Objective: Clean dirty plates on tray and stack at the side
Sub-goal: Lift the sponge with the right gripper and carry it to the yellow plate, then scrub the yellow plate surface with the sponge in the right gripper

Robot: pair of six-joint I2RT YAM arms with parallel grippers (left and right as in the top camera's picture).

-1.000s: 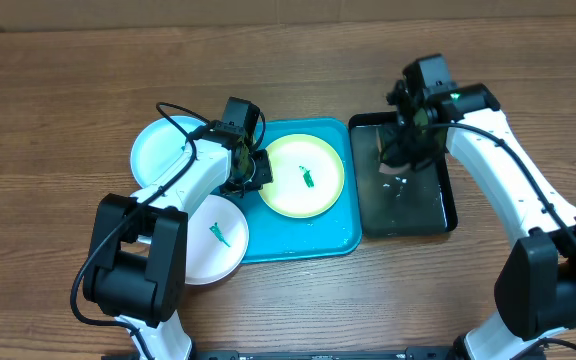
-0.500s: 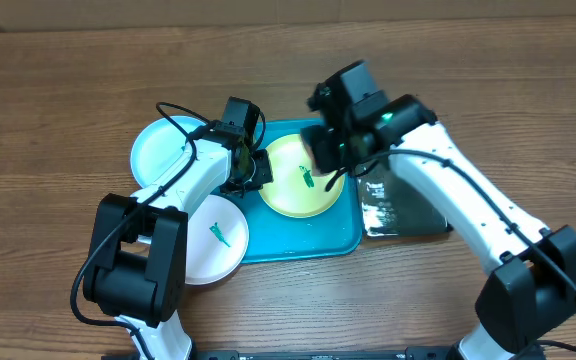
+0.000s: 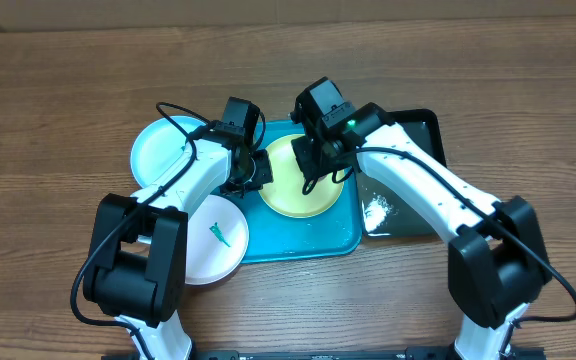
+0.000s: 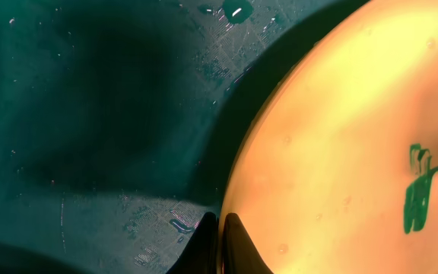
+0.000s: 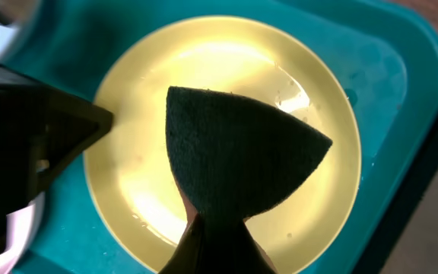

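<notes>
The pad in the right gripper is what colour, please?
The pad is dark green, clearest in the right wrist view.

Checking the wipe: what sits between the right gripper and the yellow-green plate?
A dark green scrub pad, pinched in the right gripper, hangs over the yellow-green plate (right wrist view).

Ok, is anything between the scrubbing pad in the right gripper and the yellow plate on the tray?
Nothing visible. The pad held by the right gripper is directly over the yellow-green plate. The left gripper only pinches that plate's rim, off to one side.
</notes>
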